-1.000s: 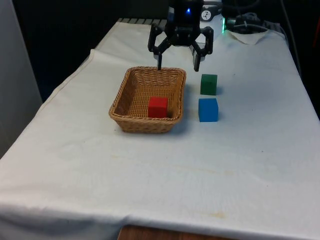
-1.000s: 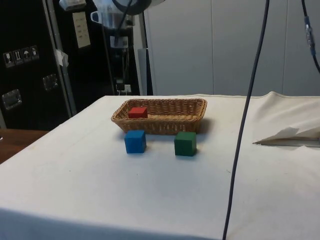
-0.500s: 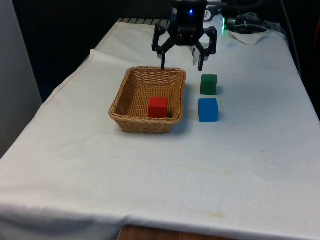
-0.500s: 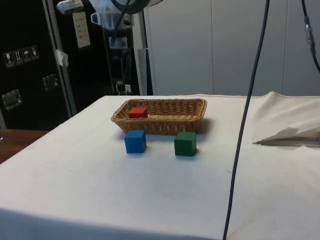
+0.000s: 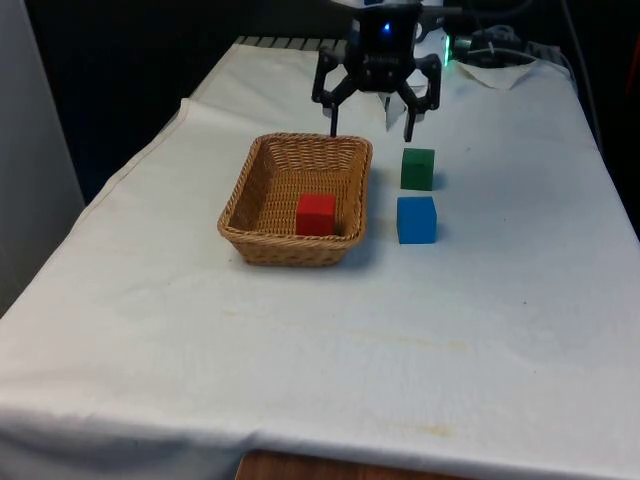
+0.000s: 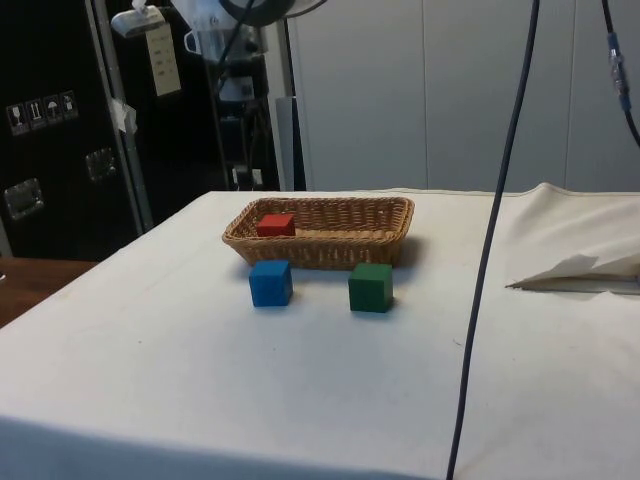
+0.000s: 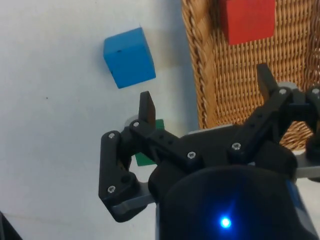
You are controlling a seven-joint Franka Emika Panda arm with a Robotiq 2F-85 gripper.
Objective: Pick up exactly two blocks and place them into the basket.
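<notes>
Blocks: one in basket, two on cloth; gripper (image 5: pixel 371 122) released, empty.
Gripper fingers (image 7: pixel 146 107) spread wide, raised above the basket's (image 5: pixel 262 243) far rim and the green block (image 5: pixel 418 168). Red block (image 5: pixel 316 214) lies inside the basket. Green block and blue block (image 5: pixel 416 219) sit just beside the basket, on the front view's right, near each other.

Wicker basket (image 5: pixel 262 190) on cloth, red block (image 5: pixel 315 214) inside. Green block (image 5: pixel 417 168) and blue block (image 5: pixel 416 219) just beside basket, front view's right, apart.
</notes>
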